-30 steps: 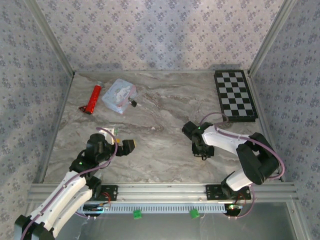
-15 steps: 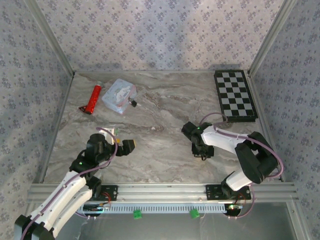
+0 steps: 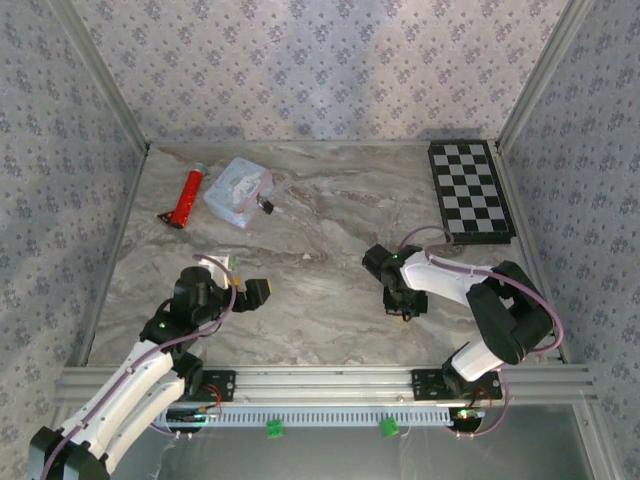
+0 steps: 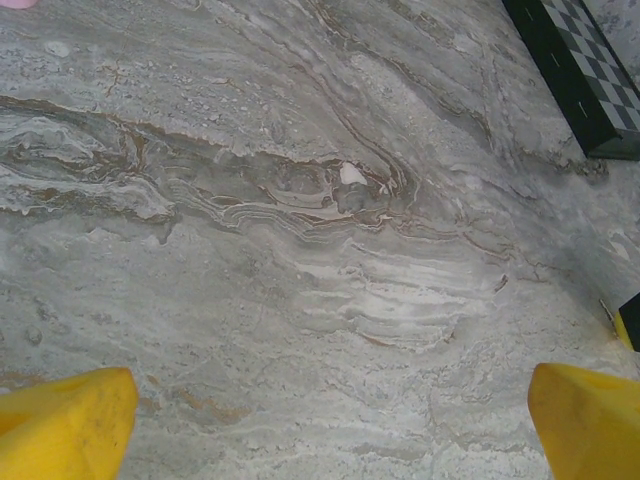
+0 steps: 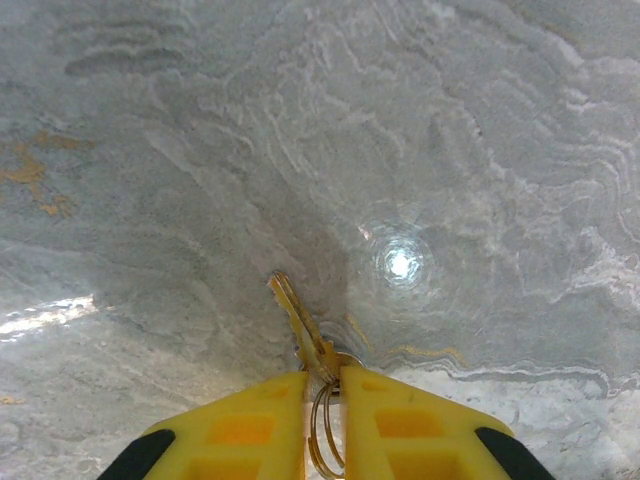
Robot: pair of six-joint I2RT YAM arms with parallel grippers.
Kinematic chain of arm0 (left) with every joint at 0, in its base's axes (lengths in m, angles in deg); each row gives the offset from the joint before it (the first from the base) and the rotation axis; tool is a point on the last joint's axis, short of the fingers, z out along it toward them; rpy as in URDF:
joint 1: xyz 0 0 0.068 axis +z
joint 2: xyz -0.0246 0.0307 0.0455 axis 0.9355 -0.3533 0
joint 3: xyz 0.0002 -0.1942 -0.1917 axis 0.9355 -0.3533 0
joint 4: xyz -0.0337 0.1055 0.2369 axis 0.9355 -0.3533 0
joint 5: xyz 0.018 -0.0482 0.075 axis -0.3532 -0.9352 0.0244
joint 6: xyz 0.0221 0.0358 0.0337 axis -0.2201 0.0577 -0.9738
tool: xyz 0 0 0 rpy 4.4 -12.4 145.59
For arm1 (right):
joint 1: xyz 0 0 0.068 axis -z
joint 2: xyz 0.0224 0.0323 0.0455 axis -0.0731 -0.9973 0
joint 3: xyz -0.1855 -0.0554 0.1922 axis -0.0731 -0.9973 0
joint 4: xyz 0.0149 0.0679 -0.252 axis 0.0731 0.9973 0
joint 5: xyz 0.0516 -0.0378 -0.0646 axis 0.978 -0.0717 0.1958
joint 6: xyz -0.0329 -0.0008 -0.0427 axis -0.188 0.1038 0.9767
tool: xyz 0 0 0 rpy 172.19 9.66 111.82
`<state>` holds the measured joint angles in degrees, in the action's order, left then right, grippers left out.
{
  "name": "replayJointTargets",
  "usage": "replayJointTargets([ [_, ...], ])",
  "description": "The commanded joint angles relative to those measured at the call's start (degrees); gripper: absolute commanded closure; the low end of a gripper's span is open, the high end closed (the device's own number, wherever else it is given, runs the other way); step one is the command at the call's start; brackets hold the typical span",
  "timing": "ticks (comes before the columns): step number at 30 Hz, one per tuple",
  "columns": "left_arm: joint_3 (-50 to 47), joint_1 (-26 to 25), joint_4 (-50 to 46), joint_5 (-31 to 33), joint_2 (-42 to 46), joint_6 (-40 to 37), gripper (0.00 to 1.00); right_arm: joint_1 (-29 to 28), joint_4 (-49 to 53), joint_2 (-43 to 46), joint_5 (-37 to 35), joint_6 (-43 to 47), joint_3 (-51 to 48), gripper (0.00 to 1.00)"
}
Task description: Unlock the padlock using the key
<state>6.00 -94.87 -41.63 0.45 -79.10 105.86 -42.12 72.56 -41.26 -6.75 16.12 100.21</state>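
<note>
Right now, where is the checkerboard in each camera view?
Top external: the checkerboard lies in the far right corner of the table.
Left wrist: its edge cuts the top right corner.
Right wrist: the camera faces marble, with the key in the right gripper.
Shared landmark: the marble table.

I see the tube [image 3: 185, 196] far left on the table [image 3: 330, 230], tin [image 3: 238, 190] just right of it, padlock [image 3: 267, 206] at the tin's right edge, possibly touching. Checkerboard [image 3: 470, 190] far right. The key [image 5: 300, 325] lies nearer, right of centre.
</note>
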Motion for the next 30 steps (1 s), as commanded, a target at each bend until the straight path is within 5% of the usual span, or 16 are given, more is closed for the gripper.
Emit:
replayJointTargets([
  [1, -0.02, -0.28, 1.59, 0.31, -0.05, -0.58, 0.0, -0.55, 2.26, -0.81, -2.02, -0.71, 0.08, 0.86],
  [19, 0.35, -0.28, 1.91, 0.58, -2.63, 0.71, 0.0, -5.39, -1.51, 11.78, -3.47, 4.45, -0.35, 0.96],
  [30, -0.08, -0.37, 4.61, -7.31, -6.19, 24.9, 0.0, -12.21, -8.97, 16.8, -0.75, 8.81, 3.74, 0.97],
])
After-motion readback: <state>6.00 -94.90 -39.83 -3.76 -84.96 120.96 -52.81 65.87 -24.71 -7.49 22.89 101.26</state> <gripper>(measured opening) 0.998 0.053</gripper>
